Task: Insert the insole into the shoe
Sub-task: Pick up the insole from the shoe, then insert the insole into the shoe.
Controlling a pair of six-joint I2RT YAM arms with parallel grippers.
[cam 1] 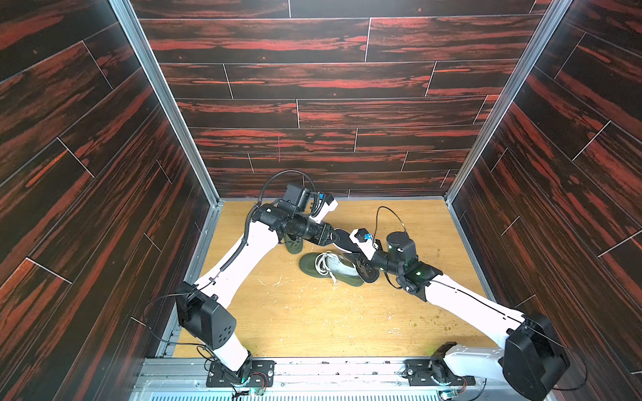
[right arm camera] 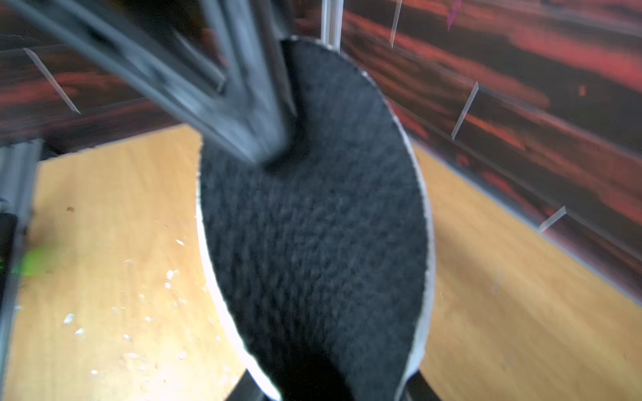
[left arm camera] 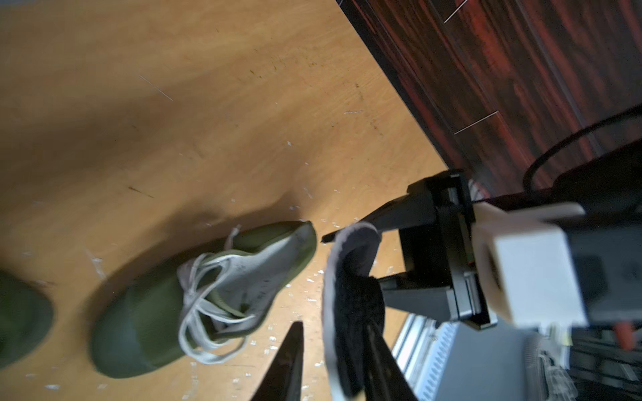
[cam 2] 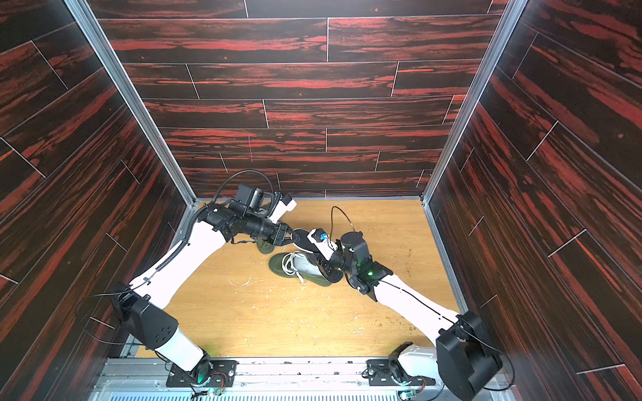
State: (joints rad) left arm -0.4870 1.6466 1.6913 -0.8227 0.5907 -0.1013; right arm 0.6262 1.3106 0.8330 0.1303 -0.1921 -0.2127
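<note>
A: Where is the insole found?
B: It is held up in the air, off the table, between the two pincers. In both top views it is seen just behind the heel end of the shoe.
A: Which way is it pointed?
B: Its long line is set on a slant, from the left pincer farther back to the right pincer nearer the front. It is turned up on its edge and bent a little. A fuzzy black face and a thin white rim are shown. The toe end and the heel end cannot be told apart.
A: How is it gripped?
B: The right pincer is closed on it, across its width. The left pincer's jaws are parted. Only one finger is laid against the black face, and a gap is seen beside the other.
A: And the shoe?
B: It is green, with a grey inside and loose white laces. It is laid on the table with its long line going side to side, the round toe turned to the left and the heel to the right. A second green shoe is half hidden under the left arm.
A: Can any writing be read?
B: Small dark marks are seen on the grey part, but they are too blurred to be read.
</note>
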